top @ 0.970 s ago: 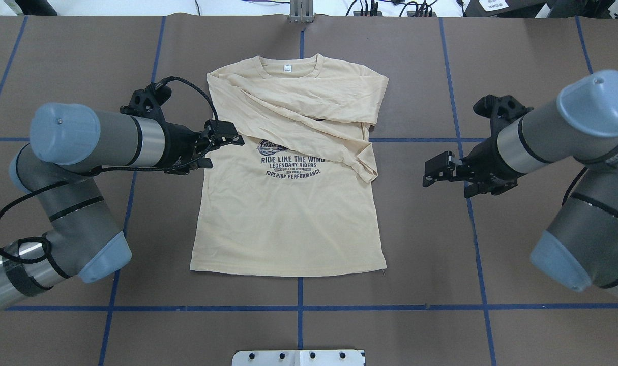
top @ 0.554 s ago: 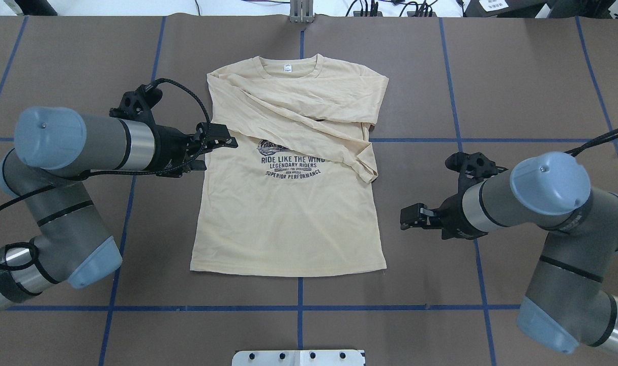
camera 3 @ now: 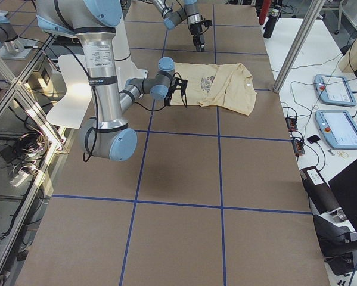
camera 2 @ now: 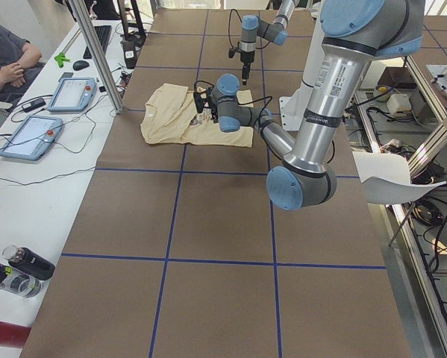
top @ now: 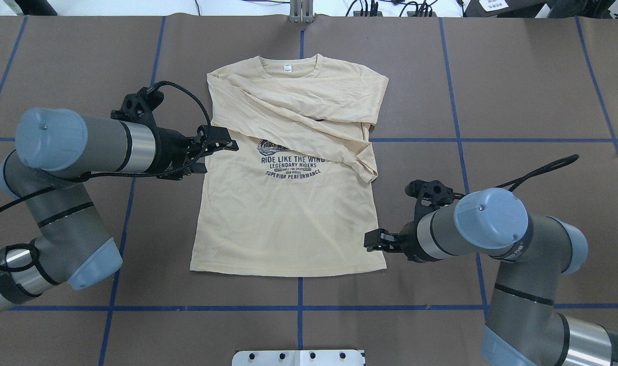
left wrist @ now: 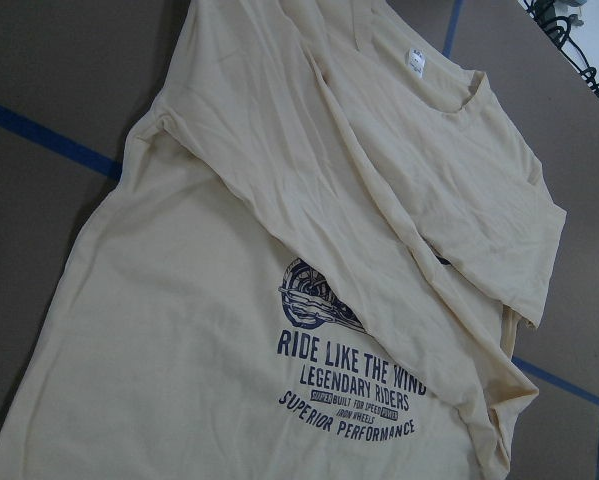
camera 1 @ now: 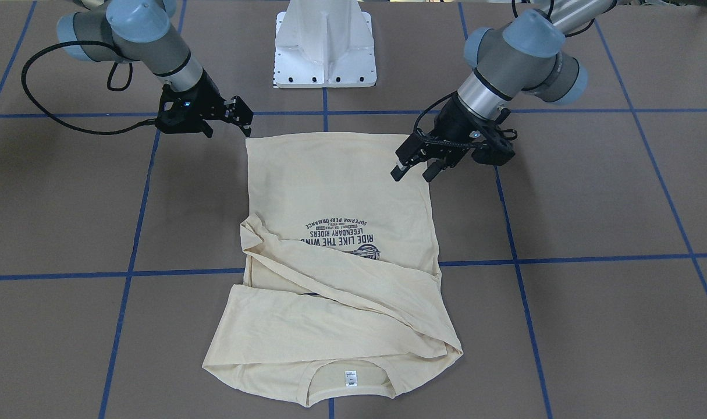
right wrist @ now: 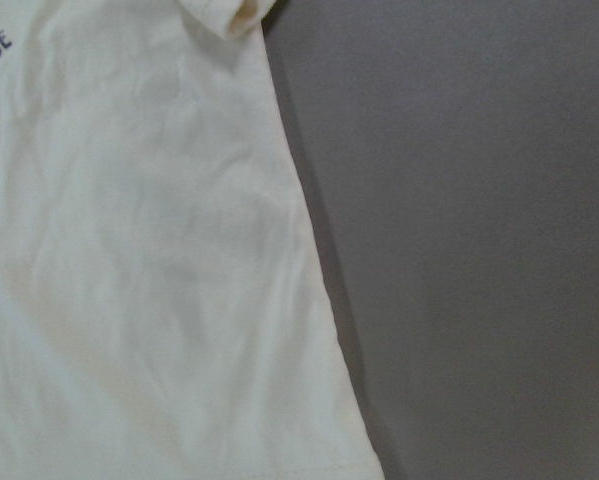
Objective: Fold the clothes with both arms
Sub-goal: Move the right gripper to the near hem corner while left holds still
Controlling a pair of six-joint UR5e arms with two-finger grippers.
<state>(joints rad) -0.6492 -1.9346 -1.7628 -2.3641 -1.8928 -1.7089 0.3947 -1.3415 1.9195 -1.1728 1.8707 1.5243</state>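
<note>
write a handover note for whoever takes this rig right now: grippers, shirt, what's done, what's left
Left gripper: open and empty, at the T-shirt's left edge, level with the print.
Right gripper: looks open and empty, at the right edge just above the hem corner.
T-shirt: flat on the table, front up, collar away from the robot, hem towards it.
Done: both sleeves are folded in across the chest.
Left: the body is unfolded. Likely next step is to grip the edges and fold it.
</note>
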